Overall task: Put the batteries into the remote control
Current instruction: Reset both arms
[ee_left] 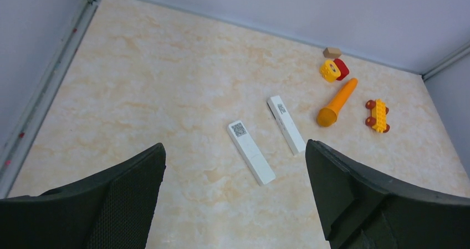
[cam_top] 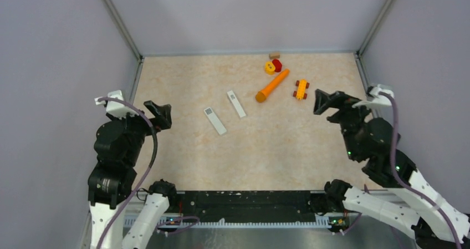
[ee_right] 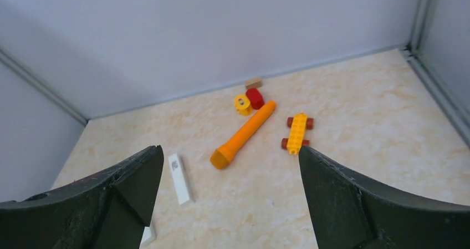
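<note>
Top external shows the left gripper [cam_top: 162,116] and right gripper [cam_top: 318,103] both spread wide, empty, above the table [cam_top: 249,149].

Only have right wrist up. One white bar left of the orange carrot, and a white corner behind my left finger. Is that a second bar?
Observer: Yes. A second white bar lies left of the first bar, nearer the arms, not touching it.
Operator: Left gripper?
Observer: The left gripper is open and empty, left of both bars.
Operator: Batteries?
Observer: No batteries show in the top or left wrist view either.
</note>
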`<state>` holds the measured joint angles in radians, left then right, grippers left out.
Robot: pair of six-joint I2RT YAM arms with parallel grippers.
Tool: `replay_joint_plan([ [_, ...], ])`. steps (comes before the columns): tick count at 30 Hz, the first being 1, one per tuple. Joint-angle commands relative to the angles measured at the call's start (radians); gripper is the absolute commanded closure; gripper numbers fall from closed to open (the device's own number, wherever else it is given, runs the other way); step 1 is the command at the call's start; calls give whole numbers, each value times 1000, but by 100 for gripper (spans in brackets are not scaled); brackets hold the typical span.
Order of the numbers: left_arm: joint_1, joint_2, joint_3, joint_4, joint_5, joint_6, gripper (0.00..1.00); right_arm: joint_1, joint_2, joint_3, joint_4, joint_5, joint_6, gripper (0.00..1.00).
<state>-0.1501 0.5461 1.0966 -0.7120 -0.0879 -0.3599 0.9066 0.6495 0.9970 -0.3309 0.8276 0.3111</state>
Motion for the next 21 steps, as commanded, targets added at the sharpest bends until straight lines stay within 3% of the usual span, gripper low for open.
replay_joint_plan([
  [1, 4, -27, 99, -26, -78, 71, 1, -4, -123, 40, -40, 165, -161, 6],
  [11, 4, -51, 162, -67, 13, 78, 1, -5, -239, 147, -87, 223, -235, 5],
  [21, 4, -65, 156, -64, 17, 63, 1, -4, -236, 184, -110, 207, -270, 4],
])
